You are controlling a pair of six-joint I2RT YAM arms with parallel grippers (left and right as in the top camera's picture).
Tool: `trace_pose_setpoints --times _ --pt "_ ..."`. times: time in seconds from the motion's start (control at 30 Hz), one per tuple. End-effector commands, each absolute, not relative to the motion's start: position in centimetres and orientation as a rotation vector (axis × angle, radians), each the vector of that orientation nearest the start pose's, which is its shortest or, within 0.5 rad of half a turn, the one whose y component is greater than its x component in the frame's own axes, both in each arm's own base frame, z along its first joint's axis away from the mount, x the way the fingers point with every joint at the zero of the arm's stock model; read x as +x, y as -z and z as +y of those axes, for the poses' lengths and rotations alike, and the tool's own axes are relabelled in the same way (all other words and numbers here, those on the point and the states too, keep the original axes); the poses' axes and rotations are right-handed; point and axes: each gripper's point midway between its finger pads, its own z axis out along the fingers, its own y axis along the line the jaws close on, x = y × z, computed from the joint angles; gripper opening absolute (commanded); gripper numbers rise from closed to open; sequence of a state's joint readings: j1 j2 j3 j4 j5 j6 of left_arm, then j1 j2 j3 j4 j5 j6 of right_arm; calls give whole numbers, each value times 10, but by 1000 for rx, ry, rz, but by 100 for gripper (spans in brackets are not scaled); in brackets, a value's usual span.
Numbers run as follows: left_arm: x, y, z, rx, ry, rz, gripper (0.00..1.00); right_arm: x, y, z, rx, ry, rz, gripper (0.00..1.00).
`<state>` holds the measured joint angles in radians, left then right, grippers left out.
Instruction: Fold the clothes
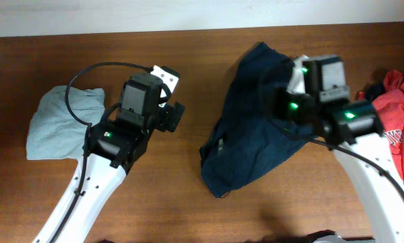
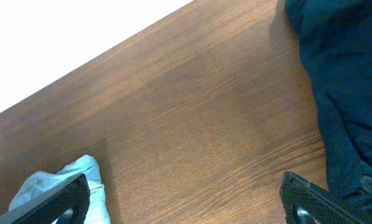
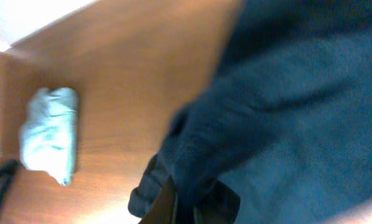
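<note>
Left fingers (image 2: pixel 49 202) are spread apart above the tabletop (image 2: pixel 204 124). Right fingers (image 1: pixel 282 102) are clamped on the bunched navy garment (image 1: pixel 253 145).

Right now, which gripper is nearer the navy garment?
Right. The right gripper sits on the navy garment, at its upper part, apparently pinching the fabric. The left gripper is open over the bare table, beside the garment and not touching it.

You had fairly bright, even light from above on the counter (image 1: pixel 188 189), with only soft shadows beside the arms. Your overhead view was sharp except for the blurred right arm. Your left wrist view washed out the white background (image 2: pixel 49 37). Motion blur smeared your right wrist view, and the navy garment (image 3: pixel 285 112) lost detail.
</note>
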<state>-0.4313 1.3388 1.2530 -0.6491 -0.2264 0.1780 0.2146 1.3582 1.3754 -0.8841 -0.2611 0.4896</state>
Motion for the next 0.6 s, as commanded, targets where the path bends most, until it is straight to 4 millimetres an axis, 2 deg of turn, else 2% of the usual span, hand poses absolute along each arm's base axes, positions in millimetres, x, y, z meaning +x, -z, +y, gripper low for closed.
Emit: trace_pose_setpoints --times 0.0,0.1,0.17,0.23,0.33,0.4,0.43,0.5,0.57 --pt "368 -264 -122 528 -129 2184 97 376 -251 181 31 -736 2414 5" --pt "366 -261 -121 533 -134 2198 97 404 -238 237 -104 -806 2330 6" --pt "364 -259 -117 528 -153 2212 97 422 -220 277 -192 -845 2269 7" --pt "363 -259 -108 490 -204 2225 97 432 -196 313 -318 -884 2219 9" --pt "362 -259 -105 483 -225 2229 98 429 -164 338 -408 -941 2236 18" --pt "362 -259 -105 484 -224 2229 97 423 -150 340 -467 -938 2266 27" --pt "362 -259 -105 484 -223 2229 97 422 -148 338 -476 -927 2277 36" --pt "362 -259 -105 484 -220 2226 97 420 -150 324 -496 -889 2296 48" --pt "363 -260 -106 482 -218 2222 99 422 -162 291 -454 -823 2335 53"
